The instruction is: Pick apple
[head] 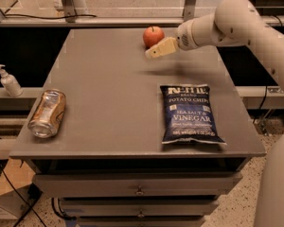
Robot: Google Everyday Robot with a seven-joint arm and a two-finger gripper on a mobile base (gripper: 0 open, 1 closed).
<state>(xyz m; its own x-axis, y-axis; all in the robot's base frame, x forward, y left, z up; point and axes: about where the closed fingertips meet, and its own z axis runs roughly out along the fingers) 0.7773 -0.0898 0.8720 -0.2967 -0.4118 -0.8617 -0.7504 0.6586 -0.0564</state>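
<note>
The apple [152, 36] is small, round and red-orange with a short dark stem. It sits on the grey table [113, 93] near its far edge, right of centre. My gripper [151, 54] comes in from the right on a white arm and hovers just in front of and slightly below the apple, with its tan fingers [160, 48] pointing left. It holds nothing that I can see.
A dark blue potato chip bag [189, 113] lies flat at the front right of the table. A crushed can [47, 113] lies on its side at the front left edge. A soap dispenser [9, 81] stands on a ledge left of the table. Drawers sit below.
</note>
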